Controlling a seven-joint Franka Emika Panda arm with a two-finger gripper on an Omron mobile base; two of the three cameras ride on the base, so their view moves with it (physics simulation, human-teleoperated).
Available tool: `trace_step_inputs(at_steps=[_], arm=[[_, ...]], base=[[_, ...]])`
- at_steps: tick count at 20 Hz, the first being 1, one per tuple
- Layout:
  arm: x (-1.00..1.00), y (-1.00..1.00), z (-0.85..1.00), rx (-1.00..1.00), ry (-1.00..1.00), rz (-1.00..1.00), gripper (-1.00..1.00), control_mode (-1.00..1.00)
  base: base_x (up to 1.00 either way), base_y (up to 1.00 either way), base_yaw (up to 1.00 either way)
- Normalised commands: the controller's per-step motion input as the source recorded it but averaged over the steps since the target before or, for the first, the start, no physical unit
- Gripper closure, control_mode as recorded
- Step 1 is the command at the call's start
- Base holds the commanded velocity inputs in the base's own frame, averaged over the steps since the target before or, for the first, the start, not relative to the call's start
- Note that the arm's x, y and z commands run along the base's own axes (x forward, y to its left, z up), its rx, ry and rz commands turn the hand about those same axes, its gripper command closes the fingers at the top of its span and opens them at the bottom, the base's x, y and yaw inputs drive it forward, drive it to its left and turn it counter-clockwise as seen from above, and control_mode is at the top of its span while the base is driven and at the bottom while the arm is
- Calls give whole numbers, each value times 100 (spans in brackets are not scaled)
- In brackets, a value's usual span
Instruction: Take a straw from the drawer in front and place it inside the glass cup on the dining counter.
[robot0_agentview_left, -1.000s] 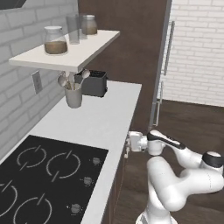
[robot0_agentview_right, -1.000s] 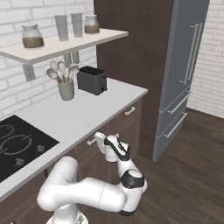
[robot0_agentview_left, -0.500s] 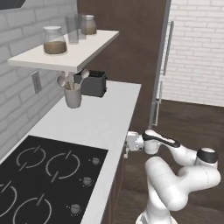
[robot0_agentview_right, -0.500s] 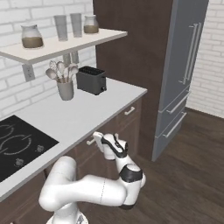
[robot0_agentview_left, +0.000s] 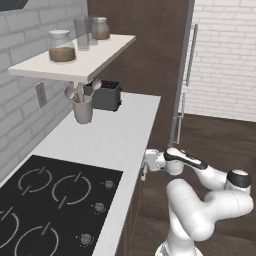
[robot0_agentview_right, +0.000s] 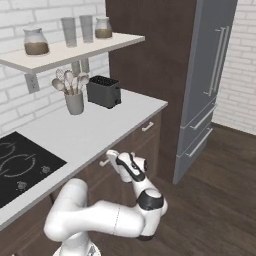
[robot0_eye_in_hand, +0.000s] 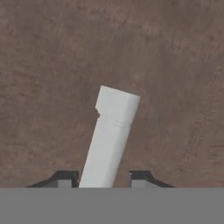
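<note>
My pincer straddles the white handle on the closed drawer, fingertips apart and not yet pinching; if I pull before closing, I slip off; the straw presumably lies inside.

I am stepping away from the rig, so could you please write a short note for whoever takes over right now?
Tool: at the shut dark brown wooden drawer front, its two dark tips either side of the white bar handle; whether they are clamped on it cannot be told.
Things: the drawer sits under the white kitchen counter, beside the black cooktop.
Done: handle reached.
Left: pull the drawer open, pick out the straw, carry it to the glass cup on the dining counter and put it in.
</note>
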Motion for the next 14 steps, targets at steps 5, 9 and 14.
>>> trace_step_inputs(at_steps=[5,9,14], arm=[[-69,-50,-4,4,-1,0,100,-100],[-81,-95,0,5,0,0,100,-100],[-82,-100,0,3,0,-2,100,-100]], base=[[0,0,0],[0,0,0],[0,0,0]])
